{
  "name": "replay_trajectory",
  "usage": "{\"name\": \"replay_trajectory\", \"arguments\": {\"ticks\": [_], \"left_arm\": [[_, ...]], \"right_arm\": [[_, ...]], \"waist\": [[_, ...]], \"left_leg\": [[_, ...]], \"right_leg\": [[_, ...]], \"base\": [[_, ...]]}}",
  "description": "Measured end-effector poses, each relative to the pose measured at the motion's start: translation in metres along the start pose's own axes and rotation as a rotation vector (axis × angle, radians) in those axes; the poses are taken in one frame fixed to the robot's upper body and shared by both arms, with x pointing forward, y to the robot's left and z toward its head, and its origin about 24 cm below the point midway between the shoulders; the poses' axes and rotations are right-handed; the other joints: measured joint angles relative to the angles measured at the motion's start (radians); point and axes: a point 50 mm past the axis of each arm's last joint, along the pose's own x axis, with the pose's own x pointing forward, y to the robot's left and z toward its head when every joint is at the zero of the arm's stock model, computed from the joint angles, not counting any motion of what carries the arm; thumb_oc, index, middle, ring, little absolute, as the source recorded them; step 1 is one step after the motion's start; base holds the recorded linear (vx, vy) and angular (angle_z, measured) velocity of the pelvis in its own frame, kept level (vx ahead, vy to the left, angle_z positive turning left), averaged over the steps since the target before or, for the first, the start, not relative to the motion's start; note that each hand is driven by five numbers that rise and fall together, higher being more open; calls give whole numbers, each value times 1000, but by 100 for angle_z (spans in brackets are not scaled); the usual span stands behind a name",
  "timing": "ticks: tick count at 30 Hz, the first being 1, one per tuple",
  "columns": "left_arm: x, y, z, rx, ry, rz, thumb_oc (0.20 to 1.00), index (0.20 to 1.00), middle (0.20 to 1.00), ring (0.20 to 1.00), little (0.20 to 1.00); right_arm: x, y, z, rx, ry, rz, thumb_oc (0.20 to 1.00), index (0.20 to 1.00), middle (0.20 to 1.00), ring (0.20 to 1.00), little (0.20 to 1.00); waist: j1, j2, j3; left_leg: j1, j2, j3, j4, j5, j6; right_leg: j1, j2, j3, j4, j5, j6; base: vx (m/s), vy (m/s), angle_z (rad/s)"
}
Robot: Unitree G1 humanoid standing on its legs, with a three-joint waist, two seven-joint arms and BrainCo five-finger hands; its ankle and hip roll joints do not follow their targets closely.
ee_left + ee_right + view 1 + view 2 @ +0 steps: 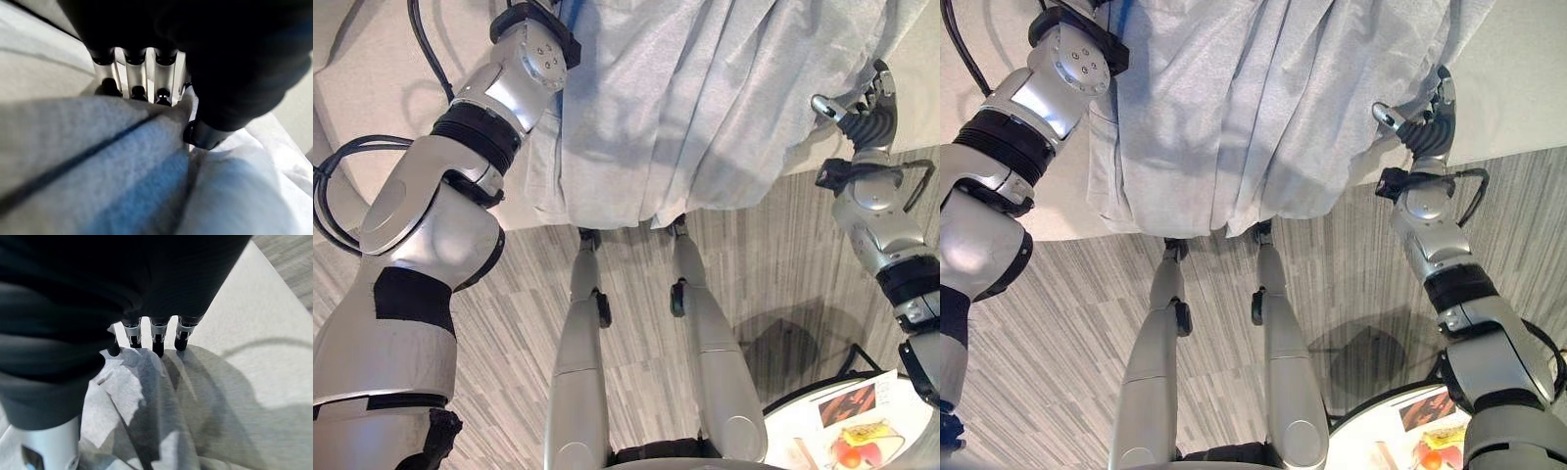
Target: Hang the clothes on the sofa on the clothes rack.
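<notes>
A: Where's the garment [705, 108]?
B: Pale grey-blue, bunched, hanging down in front of the light sofa [1518, 88], raised by the left hand only.
A: Left hand [146, 78]?
B: Far left, arm bent up, fingers [138, 90] and thumb clamped on a fold.
A: Right hand [867, 108]?
B: Far right, fingers [157, 345] spread open at the cloth's edge.

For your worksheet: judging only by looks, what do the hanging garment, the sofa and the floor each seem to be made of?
Garment: soft, matte light grey woven cloth, judging by its hanging folds; only the left hand pinches it.
Sofa: smooth pale upholstery, fabric or leatherette unclear.
Floor: grey streaked planks, probably laminate or vinyl.
</notes>
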Motion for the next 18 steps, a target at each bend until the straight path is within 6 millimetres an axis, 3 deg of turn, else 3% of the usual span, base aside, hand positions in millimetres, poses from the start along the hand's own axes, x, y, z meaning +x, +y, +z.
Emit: {"name": "replay_trajectory", "arguments": {"ticks": [13,18], "left_arm": [[-1,-2,-4,31,4,-34,200,200,200,200,200],[0,0,-5,26,10,-42,200,200,200,200,200]], "right_arm": [[23,-9,6,62,69,-98,1000,1000,1000,1000,1000],[31,-7,12,9,76,-86,1000,1000,1000,1000,1000]], "waist": [[4,0,0],[4,1,0]], "left_leg": [[-1,1,3,12,0,0],[-2,6,4,14,1,0]], "right_leg": [[3,0,1,0,6,-8],[2,2,1,0,8,-9]], "base": [[0,0,0],[0,0,0]]}}
